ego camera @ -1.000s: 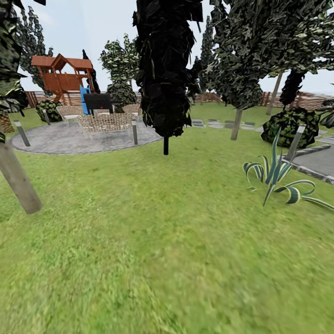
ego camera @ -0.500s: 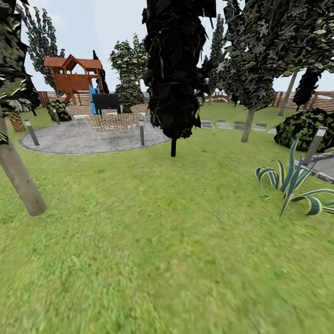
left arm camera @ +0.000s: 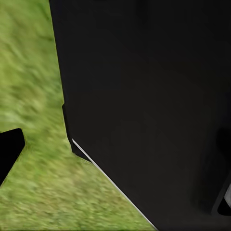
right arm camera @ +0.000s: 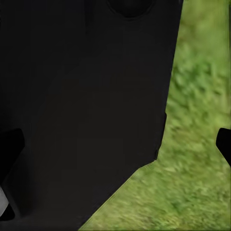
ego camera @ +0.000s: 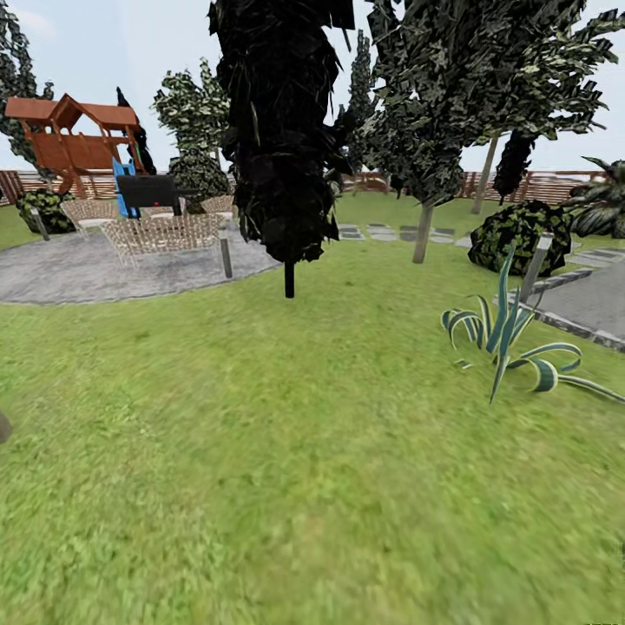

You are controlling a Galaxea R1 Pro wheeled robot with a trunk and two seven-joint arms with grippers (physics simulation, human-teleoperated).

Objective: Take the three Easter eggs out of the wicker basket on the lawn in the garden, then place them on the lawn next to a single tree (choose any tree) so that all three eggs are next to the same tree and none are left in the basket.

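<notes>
Left gripper (left arm camera: 7, 156) and right gripper (right arm camera: 115, 144): only dark fingertip edges at the frame sides, apparently spread with nothing between, hanging beside the robot's black body over the lawn (ego camera: 286, 451). Basket and eggs not located. Near-black conifer (ego camera: 282, 130) ahead. Keep arms tucked, pan slowly to search.

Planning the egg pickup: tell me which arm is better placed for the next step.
Neither, as far as I can tell: both wrist views show lawn beside the robot's black body, arms tucked alike. Ahead stands a near-black conifer. Driving probably comes first.
</notes>
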